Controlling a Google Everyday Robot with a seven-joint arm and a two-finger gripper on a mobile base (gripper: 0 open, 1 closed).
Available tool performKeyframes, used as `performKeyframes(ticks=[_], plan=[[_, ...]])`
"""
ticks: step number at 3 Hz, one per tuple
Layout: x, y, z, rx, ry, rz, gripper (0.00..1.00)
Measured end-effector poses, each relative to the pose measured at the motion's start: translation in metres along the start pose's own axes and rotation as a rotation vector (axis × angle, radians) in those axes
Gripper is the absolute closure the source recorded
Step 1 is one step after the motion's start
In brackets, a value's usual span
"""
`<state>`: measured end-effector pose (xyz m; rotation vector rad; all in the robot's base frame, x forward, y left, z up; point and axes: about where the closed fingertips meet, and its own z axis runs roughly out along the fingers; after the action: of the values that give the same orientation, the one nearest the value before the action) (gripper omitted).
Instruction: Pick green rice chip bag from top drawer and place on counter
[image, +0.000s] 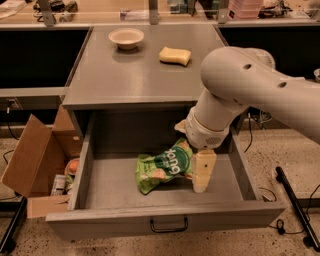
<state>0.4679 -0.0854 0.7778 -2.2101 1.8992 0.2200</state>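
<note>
- One grey counter (130, 75) up top.
- Top drawer (165, 220) stands open beneath it.
- Green rice chip bag (162, 167) lies mid-floor in drawer.
- Gripper (202, 172) down inside drawer at bag's right edge; gripper open.
- Yellow sponge (175, 55), bowl (126, 37) on counter, apart.

Bright green rice chip bag (162, 167), white lettering, tan chip pics. Grey top drawer (165, 220), grey counter (130, 75), yellow sponge (175, 55), brown cardboard box (30, 155). Cream gripper (201, 186) sits beside the bag, below the counter's front edge.

The hand (203, 172) hangs in top drawer (165, 216), green rice chip bag (162, 167) just beside.
</note>
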Motion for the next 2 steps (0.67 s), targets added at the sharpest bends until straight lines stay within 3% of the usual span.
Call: performKeyframes(ticks=[1,2], plan=[[-0.003,-0.026,0.023,0.023,0.018,-0.052,0.0],[0.01,-0.051,0.073,0.016,0.025,-0.076,0.0]])
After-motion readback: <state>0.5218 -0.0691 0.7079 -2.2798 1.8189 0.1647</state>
